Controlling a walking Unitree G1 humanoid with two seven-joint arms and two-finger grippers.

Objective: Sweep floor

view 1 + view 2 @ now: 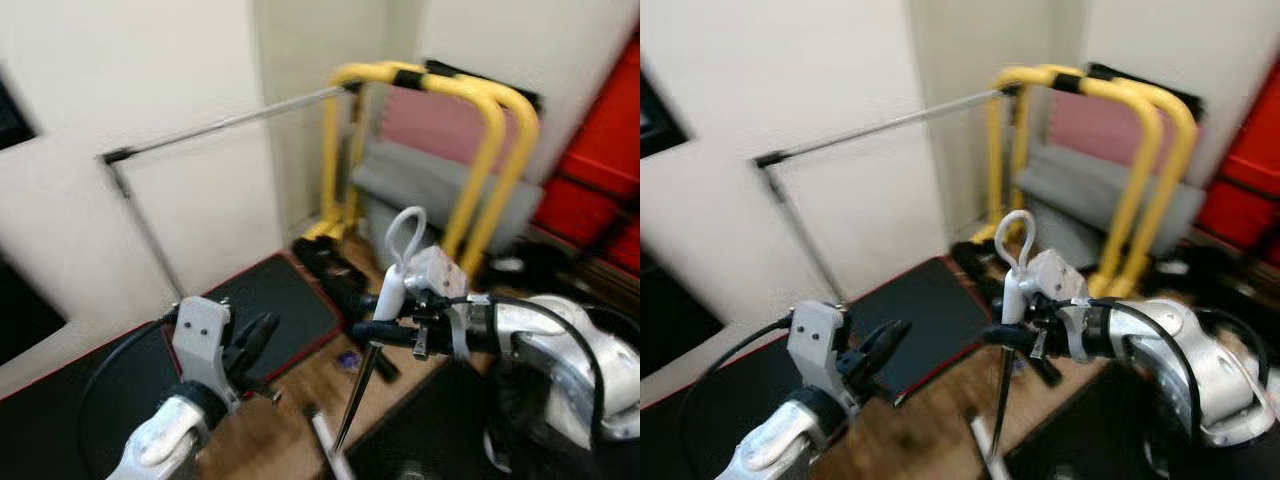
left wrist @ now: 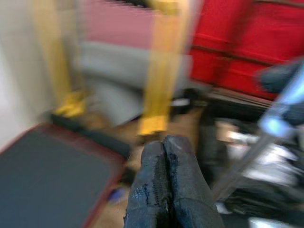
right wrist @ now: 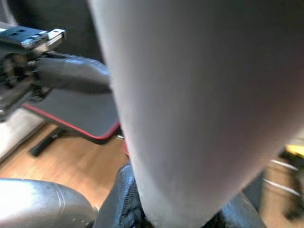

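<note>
The broom point(image 1: 385, 300) is being gripped near its top by the right gripper point(image 1: 385, 330), whose jaws are clenched around the white grip just below the hanging loop. It is probably being held this high so that the shaft can swing freely and the far end can be dragged across the wood floor point(image 1: 290, 410). In the right wrist view the white handle point(image 3: 199, 109) is being pressed close between the fingers point(image 3: 126, 199).

The broom's long axis is being kept nearly upright, tilted slightly: the loop is pointing up above the jaws, while the thin metal shaft is running down and toward the robot below them. Its head is being cut off by the frame edge, so its contact with the floor cannot be told.

The left gripper point(image 1: 252, 345) is being held out empty beside the shaft, well apart from it, fingers point(image 2: 166, 185) pressed together, over the edge of a dark mat point(image 1: 290, 300).
</note>
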